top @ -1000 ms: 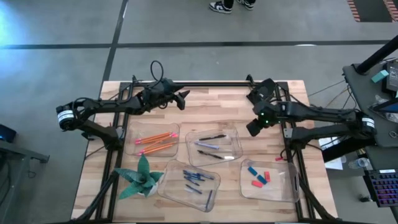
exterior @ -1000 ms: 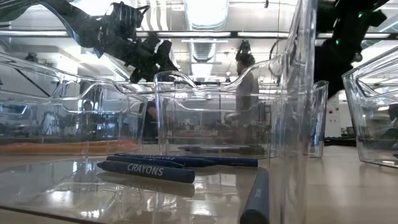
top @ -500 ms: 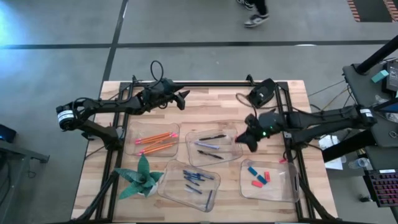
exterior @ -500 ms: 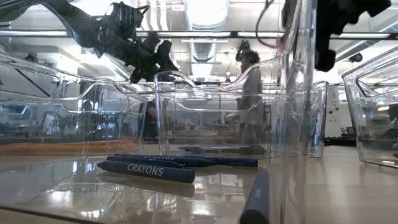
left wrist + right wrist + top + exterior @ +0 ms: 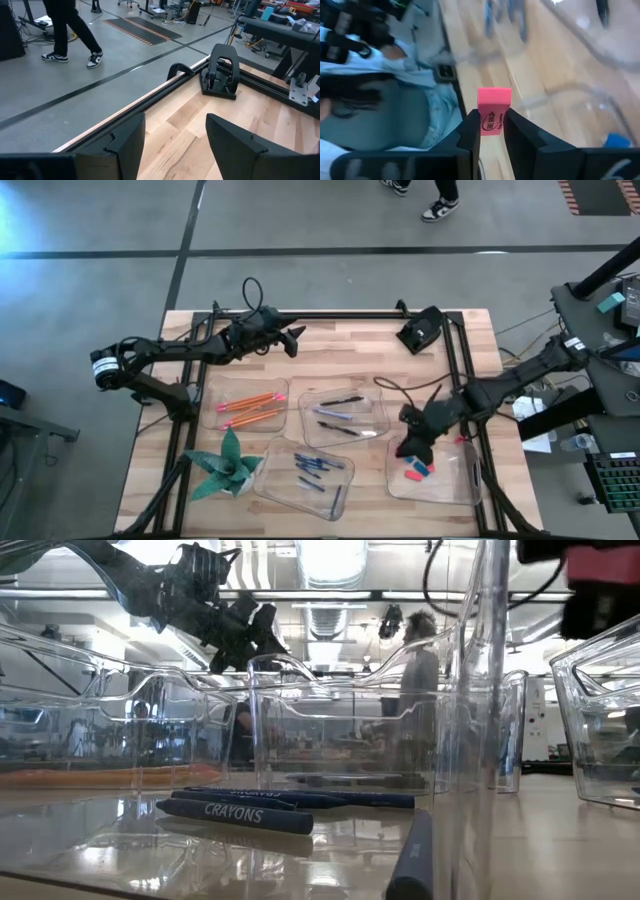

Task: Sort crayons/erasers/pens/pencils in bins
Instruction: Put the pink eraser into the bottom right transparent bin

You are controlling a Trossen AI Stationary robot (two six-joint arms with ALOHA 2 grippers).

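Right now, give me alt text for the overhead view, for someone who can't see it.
The right hand is over the near-right bin of erasers. The left hand waits at the table's far edge. Three other bins hold orange pencils, dark pens and blue crayons; a green paper plant sits near-left.

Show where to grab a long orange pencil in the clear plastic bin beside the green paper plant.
Grip the orange pencil at mid-shaft from straight above, closing across its thin width. It lies flat in the clear bin, whose walls block sideways approaches. The open left gripper is nearer; the right gripper holds a pink eraser.
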